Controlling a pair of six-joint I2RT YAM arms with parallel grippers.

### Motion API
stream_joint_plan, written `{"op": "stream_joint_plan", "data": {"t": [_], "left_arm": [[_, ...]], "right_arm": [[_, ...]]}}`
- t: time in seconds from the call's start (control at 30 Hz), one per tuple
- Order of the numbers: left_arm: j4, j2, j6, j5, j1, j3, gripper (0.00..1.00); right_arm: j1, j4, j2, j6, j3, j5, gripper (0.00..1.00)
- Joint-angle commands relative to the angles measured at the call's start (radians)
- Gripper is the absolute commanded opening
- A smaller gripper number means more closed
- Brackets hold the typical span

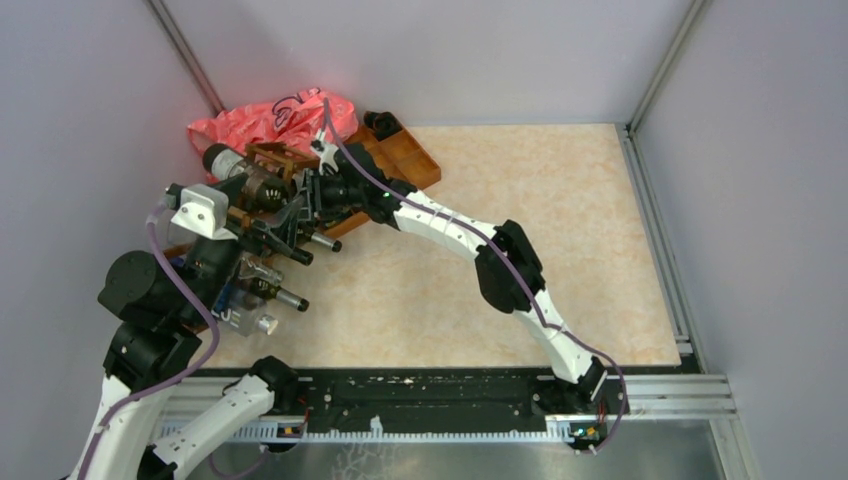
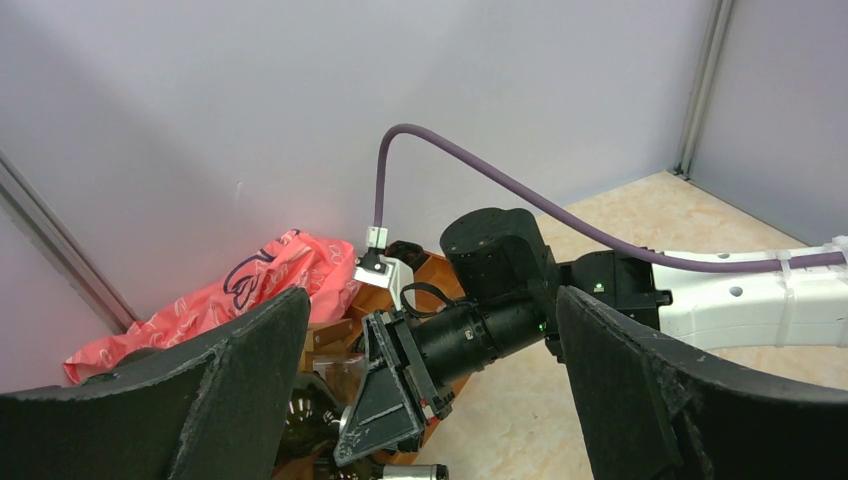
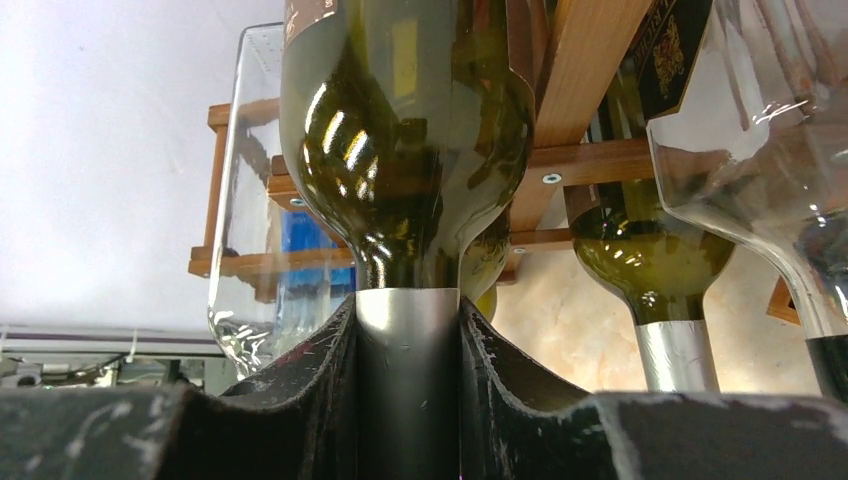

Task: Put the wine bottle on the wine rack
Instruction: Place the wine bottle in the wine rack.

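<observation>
The jaws of the right gripper (image 3: 408, 395) were clamped on the foil neck of the bottle (image 3: 405, 150). Those of the left gripper (image 2: 430, 390) stood wide apart, holding nothing. The bottle's body lay against the slats of the rack (image 3: 585, 160), beside a second bottle (image 3: 650, 250), at the far left of the table (image 1: 560, 230). A pink bag (image 1: 250, 125) lay behind.

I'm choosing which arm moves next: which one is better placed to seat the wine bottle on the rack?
Right. The right gripper is shut on the foil neck of the wine bottle, with the slats of the wine rack just beyond. The left gripper is open, holding nothing.
</observation>
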Motion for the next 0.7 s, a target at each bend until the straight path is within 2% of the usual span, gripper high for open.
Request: {"op": "stream_joint_plan", "data": {"t": [0.0,0.23,0.47,0.63,0.67], "left_arm": [[0.001,-0.011,-0.01,0.007,0.004,0.026,0.99],[-0.005,-0.012,-0.017,0.01,0.003,0.038,0.99],[-0.007,-0.01,-0.021,0.017,0.004,0.044,0.99],[-0.006,-0.009,-0.035,0.029,0.003,0.045,0.99],[-0.006,-0.008,-0.04,0.034,0.003,0.046,0.99]], "right_arm": [[0.003,0.066,-0.061,-0.061,0.081,-0.001,0.2],[-0.008,0.083,-0.062,-0.052,0.081,0.006,0.42],[-0.017,0.11,-0.069,-0.05,0.079,0.012,0.53],[-0.017,0.13,-0.135,-0.078,-0.019,0.027,0.8],[-0.018,0.137,-0.157,-0.086,-0.053,0.032,0.95]]}}
